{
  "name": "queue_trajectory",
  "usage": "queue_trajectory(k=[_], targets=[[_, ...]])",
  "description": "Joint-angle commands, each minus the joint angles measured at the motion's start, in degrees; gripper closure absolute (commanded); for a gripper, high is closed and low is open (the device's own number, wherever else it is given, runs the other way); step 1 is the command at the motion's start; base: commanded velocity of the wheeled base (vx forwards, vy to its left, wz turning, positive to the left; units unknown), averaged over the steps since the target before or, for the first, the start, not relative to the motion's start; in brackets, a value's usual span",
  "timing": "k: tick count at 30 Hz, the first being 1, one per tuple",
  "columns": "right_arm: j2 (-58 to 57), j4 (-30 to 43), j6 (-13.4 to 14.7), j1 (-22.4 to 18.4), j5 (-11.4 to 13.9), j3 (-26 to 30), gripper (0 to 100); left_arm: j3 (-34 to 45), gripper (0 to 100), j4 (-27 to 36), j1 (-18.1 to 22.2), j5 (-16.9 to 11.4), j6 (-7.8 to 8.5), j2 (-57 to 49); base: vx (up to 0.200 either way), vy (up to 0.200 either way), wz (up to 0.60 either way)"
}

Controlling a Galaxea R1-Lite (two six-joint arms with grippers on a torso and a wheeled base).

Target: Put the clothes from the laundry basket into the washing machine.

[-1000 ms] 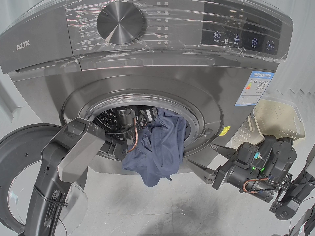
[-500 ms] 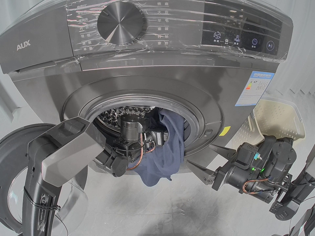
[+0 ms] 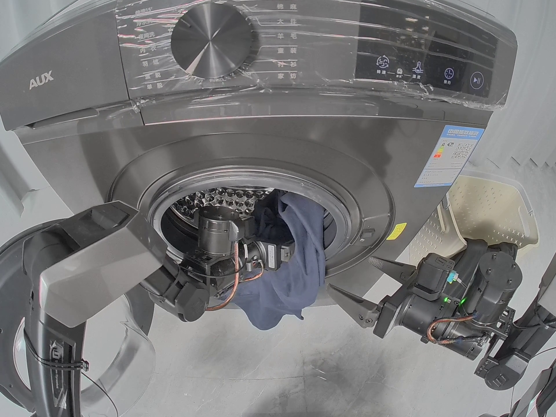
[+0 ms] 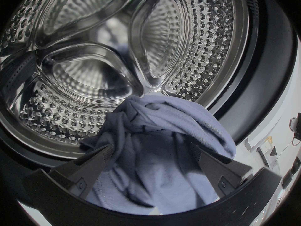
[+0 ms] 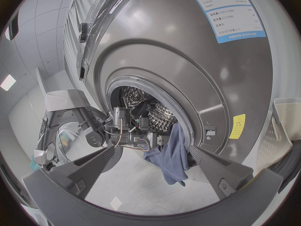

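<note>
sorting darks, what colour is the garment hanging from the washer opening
The garment is plain dark blue; head view shows it best.

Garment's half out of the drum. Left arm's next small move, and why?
Probably close the left pincer on the blue garment to push it deeper: the pincer stands open around cloth that drapes over the opening's rim and hangs outside.

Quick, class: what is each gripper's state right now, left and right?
Left gripper: open, straddling the blue garment, not clamping it.
Right gripper: open, holding nothing.
</note>
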Motion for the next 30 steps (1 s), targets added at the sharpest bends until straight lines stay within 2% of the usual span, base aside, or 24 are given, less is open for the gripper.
queue_trajectory(k=[1,16,22,27,28,30], targets=[[0.3,-0.1,0.0,0.0,0.0,-0.1,0,3.1,0,-0.6,1.1,0.3,0.62,-2.9,0.000,0.000,0.00],[0.6,-0.1,0.1,0.0,0.1,-0.1,0,2.3,0,-1.2,-3.2,-1.1,0.18,-1.9,0.000,0.000,0.00],[0.6,-0.1,0.1,0.0,0.1,-0.1,0,-1.2,0,-2.5,-3.9,-1.5,0.18,2.4,0.000,0.000,0.00],[0.6,-0.1,0.2,0.3,0.1,0.0,0,-6.3,0,-3.2,-4.2,-0.8,0.09,7.8,0.000,0.000,0.00],[0.6,-0.1,0.2,0.3,0.1,0.0,0,-7.2,100,-3.2,-4.2,-0.6,0.09,8.5,0.000,0.000,0.00],[0.6,-0.1,0.2,0.3,0.1,0.0,0,-8.3,100,-3.2,-4.0,-0.5,0.09,9.4,0.000,0.000,0.00]])
